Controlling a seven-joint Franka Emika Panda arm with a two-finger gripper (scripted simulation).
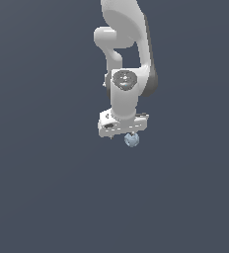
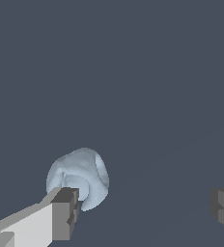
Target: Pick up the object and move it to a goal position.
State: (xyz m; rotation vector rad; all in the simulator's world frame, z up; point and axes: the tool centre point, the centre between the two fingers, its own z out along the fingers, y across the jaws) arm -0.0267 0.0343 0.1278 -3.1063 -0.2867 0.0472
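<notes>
Closest in my wrist view are my own two fingers: one (image 2: 61,214) a blocky pale-grey bar ending in a darker, square-edged pad, the other only a dark grey stub at the opposite side of the picture. A broad stretch of bare floor lies between them, so my claw (image 2: 145,207) is spread wide and has hold of nothing.

Just past the tip of the nearer finger sits the object (image 2: 80,176), a small pale blue-grey lump, glossy and soft-cornered, with a shallow dimpled hollow in one face. It lies against or just beside that one pad, not between the two; I cannot tell whether they touch.

Beyond it spreads the flat, matte slate-grey ground (image 2: 133,72), featureless; no edges or corners show.

In the exterior view the lump (image 1: 132,140) peeps out beneath my white hand (image 1: 121,126), below smooth rounded arm links (image 1: 129,49).
</notes>
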